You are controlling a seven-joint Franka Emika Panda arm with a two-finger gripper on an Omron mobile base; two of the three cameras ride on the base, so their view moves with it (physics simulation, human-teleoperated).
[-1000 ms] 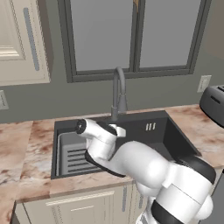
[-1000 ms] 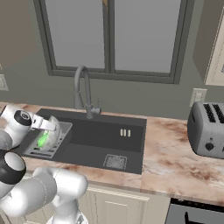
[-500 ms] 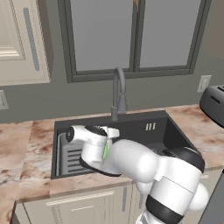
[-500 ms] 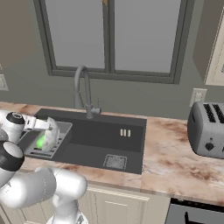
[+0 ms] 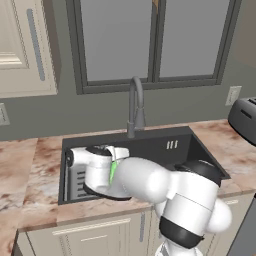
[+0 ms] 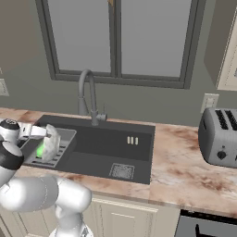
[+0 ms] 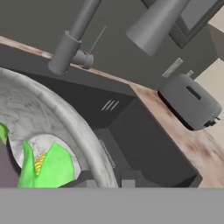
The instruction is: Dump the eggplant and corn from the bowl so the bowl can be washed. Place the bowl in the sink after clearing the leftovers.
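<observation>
1. Currently, at the left end of the sink (image 6: 104,152), we see the grey slotted basket (image 6: 60,150), with the bowl (image 6: 51,142) tipped steeply on edge above it.
2. We read the gripper (image 6: 40,132) as closed tight on the bowl's rim, though the fingertips themselves are hidden.
3. We find the corn (image 7: 48,168) against the bowl's inner wall (image 7: 65,118) in the hand view, with a purple sliver, probably the eggplant (image 7: 6,170), beside it.
4. We judge the dumping step to be in hand: the leftovers have not left the bowl.
5. Next, we expect further tilt until both pieces slide out.
6. Rightward lie the faucet (image 6: 88,95), the drain (image 6: 121,171) and the toaster (image 6: 220,138).
</observation>
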